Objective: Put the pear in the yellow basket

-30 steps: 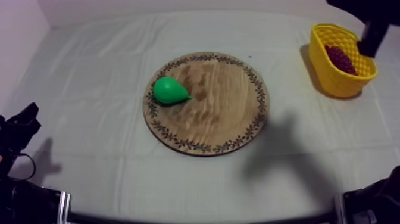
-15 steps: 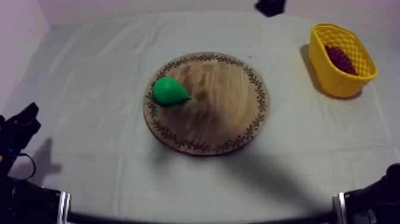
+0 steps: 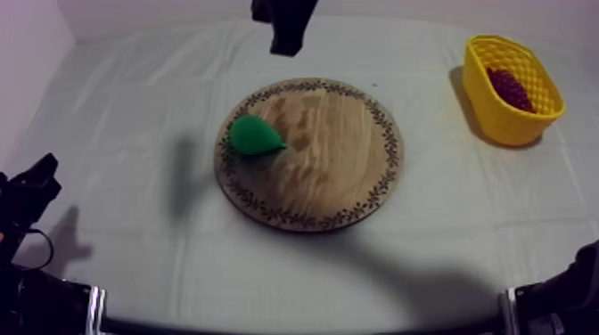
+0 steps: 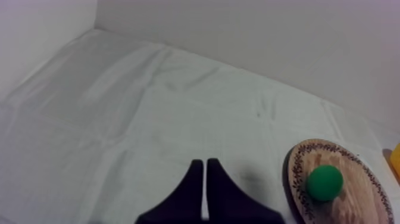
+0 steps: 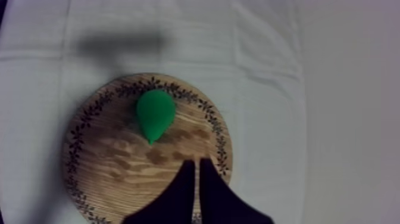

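Observation:
The green pear [image 3: 256,135] lies on the left part of the round wooden board [image 3: 343,156], its narrow end pointing right. My right arm [image 3: 285,22] hangs high over the table's far side, beyond the board. In the right wrist view my right gripper [image 5: 194,162] is shut on nothing, above the board [image 5: 119,173] and short of the pear [image 5: 155,113]. My left gripper [image 4: 205,164] is shut and empty, resting low at the table's left [image 3: 36,183], with the pear [image 4: 324,182] far off to its right. The yellow basket [image 3: 499,120] stands at the far right.
A dark red bunch of grapes [image 3: 511,87] lies in the basket. Bare cloth surrounds the board on all sides. The board's patterned rim [image 4: 294,173] and a sliver of the basket [image 4: 395,165] show beyond my left gripper.
My right arm has swung from over the basket leftward along the far edge to beyond the board. The pear and the left arm have not moved.

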